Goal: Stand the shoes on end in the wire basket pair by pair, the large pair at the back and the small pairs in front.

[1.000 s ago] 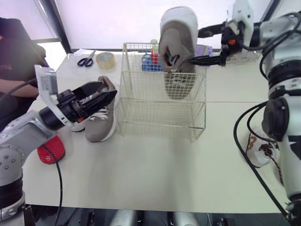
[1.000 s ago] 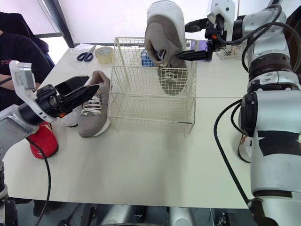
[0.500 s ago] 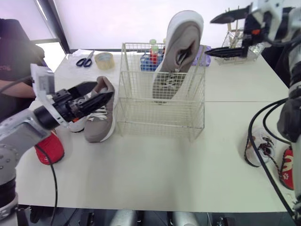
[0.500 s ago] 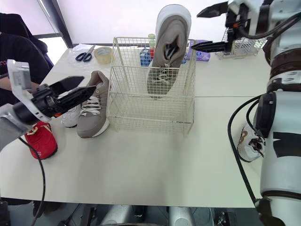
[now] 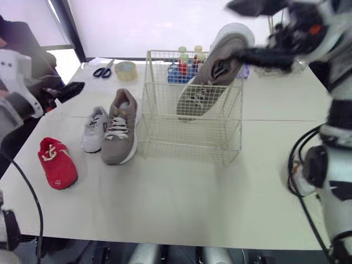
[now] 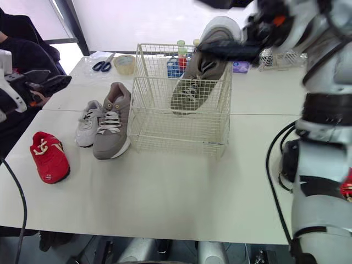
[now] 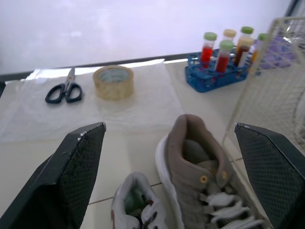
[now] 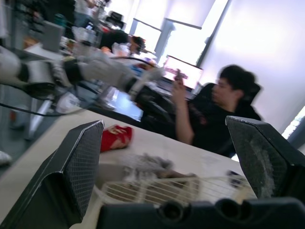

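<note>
Mid-frame, between the left end effector's (image 7: pixel 168 126) wide-spread fingers (image 7: pixel 71 181), a grey shoe (image 7: pixel 200 181) lies beside a white shoe (image 7: pixel 136 205) on the table (image 7: pixel 138 143), scissors (image 7: pixel 63 90), tape roll (image 7: pixel 113 82) and tube rack (image 7: pixel 224 71) beyond.

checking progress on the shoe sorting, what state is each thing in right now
wire basket: upright, one shoe inside
grey shoe in the basket: toe down, tilted, heel above the rim
second grey shoe: flat on its sole, outside the basket
white shoe: on its sole beside it
red shoe: on its sole, apart
left gripper: open, empty
right gripper: open, empty
scissors: closed
tubes: capped, upright in rack
</note>
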Controlling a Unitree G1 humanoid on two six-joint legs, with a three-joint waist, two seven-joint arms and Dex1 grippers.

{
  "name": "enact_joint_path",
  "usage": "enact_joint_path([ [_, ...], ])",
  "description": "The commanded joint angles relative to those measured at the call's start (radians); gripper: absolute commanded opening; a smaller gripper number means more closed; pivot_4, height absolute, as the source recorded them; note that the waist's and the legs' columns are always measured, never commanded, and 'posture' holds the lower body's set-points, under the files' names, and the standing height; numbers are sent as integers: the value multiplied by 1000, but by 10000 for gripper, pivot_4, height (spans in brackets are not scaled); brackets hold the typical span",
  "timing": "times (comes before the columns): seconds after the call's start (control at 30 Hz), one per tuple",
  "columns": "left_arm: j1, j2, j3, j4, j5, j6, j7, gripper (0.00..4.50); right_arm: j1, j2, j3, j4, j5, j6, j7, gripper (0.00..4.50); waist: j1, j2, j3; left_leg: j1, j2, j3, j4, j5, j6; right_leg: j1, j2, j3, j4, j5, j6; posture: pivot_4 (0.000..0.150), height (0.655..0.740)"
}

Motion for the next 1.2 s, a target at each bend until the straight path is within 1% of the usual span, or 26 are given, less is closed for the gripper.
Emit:
enact_joint_path([
  [0.03,-144,-42,-66,222,114,-42,-70,45000,44,10,-10,-181,98,83,-87,44820,-2,0,0,-1,0,0,1,0,0,0,0,0,0,0,0,1500,7400],
  [0.2,-318,-122,-106,503,224,-91,-138,45000,89,12,-3,-266,154,125,-158,44820,-9,-3,-1,-2,-1,1,3,1,-1,-1,0,0,0,0,1,1500,7400],
  [0.33,-404,-187,-155,686,340,-199,-178,45000,112,-1,-10,-306,193,153,-203,44820,-12,-3,-1,-3,-1,1,3,0,0,-2,0,0,1,0,1,1500,7400],
  [0.43,-455,-229,-176,801,416,-273,-166,45000,122,-12,-13,-322,210,163,-229,44820,-10,-3,-1,-3,0,1,4,0,0,-2,0,0,1,0,1,1500,7400],
  [0.53,-482,-260,-189,873,482,-329,-149,45000,129,-21,-11,-335,223,167,-247,44820,-10,-3,-1,-5,0,1,6,0,1,-3,0,0,2,1,1,1500,7400],
  [0.67,-495,-320,-199,937,553,-394,-91,45000,139,-38,-15,-358,248,178,-271,44820,-9,-4,-1,-16,0,1,14,0,0,-12,0,-1,6,1,3,1500,7400],
  [0.77,-496,-353,-200,965,596,-427,-61,45000,144,-52,-14,-368,257,181,-283,44820,-6,-4,-1,-16,-1,1,15,0,0,-11,0,-1,6,2,4,1500,7400],
  [0.8,-496,-361,-197,971,606,-433,-50,39498,146,-56,-15,-372,262,183,-287,45000,-6,-4,-1,-16,-1,1,16,0,1,-11,0,-1,6,2,4,1500,7400],
  [0.87,-496,-375,-194,981,626,-444,-33,32118,148,-64,-14,-376,266,182,-292,45000,-6,-4,-1,-16,-1,1,16,-1,2,-11,0,-1,6,3,5,1500,7400],
  [0.9,-495,-382,-193,985,634,-447,-26,25967,149,-69,-13,-378,268,182,-296,45000,-8,-4,-1,-16,-1,1,16,-1,2,-11,0,-1,6,3,5,1500,7400],
  [0.93,-494,-387,-191,988,642,-449,-21,21889,149,-73,-12,-378,270,181,-298,45000,-11,-4,-1,-15,-1,1,16,-1,2,-11,0,-1,6,3,5,1500,7400],
  [0.97,-494,-391,-190,990,650,-450,-17,16105,149,-76,-12,-379,271,180,-301,45000,-13,-4,-1,-15,-1,1,16,-1,2,-11,0,-1,6,3,5,1500,7400],
  [1.0,-493,-394,-188,992,656,-452,-15,12005,149,-79,-11,-379,271,179,-303,45000,-14,-4,-1,-15,-1,1,16,-1,2,-11,0,-1,6,3,5,1500,7400],
  [1.03,-493,-397,-183,993,659,-452,-10,6319,149,-81,-10,-378,271,178,-305,45000,-14,-4,-1,-15,-1,1,16,-1,2,-11,0,-1,7,3,5,1500,7400],
  [1.07,-494,-399,-178,994,661,-454,-4,1629,149,-82,-9,-377,270,177,-306,45000,-14,-4,-1,-15,-1,1,16,-1,2,-11,0,-1,7,3,5,1500,7400],
  [1.1,-498,-400,-168,994,660,-456,4,402,150,-84,-8,-378,269,176,-308,45000,-13,-4,-1,-15,-1,1,16,-1,2,-11,0,-1,7,3,5,1500,7400],
  [1.2,-519,-395,-145,987,655,-475,20,402,151,-87,-5,-379,268,174,-310,45000,-10,-4,-1,-15,-1,1,16,-1,2,-11,0,-1,7,3,5,1500,7400],
])
